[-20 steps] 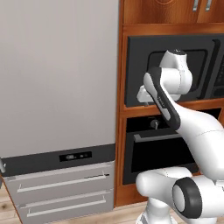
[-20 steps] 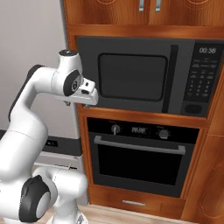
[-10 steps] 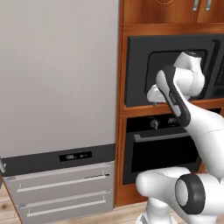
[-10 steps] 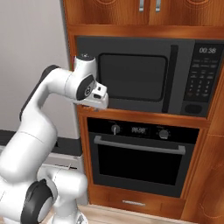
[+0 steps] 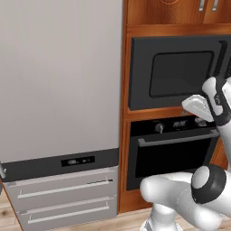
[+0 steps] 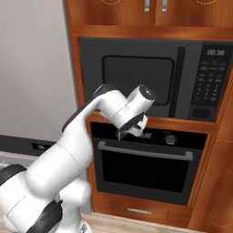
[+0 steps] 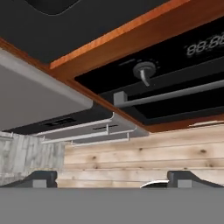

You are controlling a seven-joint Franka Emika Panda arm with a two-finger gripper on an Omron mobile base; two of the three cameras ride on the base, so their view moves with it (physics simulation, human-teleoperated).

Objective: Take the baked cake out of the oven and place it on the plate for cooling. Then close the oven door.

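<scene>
- Left base view: the oven sits below the black microwave, in the wood cabinet column to the right of the tall grey fridge. The oven door is shut flush, with its silver bar handle running across just under the knob row. The arm's wrist crosses the right end of the control panel, so the step in hand is judged to be reaching for the handle to open the door.
- Right base view: the end effector hangs in front of the control panel's left end, just above the handle's left end and apart from it. No fingers can be made out here. The cake is hidden behind the dark glass; the plate is not located.
- Hand view: two dark fingertips rise at the bottom, set well apart, so the end effector is spread with nothing between its tips. The handle runs diagonally, with the left knob just above it.
- Advice, judged: roll the wrist until the fingers straddle the bar squarely. Come down near the handle's middle rather than its left end, so the pull does not twist the door. Keep clear of the knob while closing in. Clamp fully before pulling out and down along the hinge arc.
</scene>
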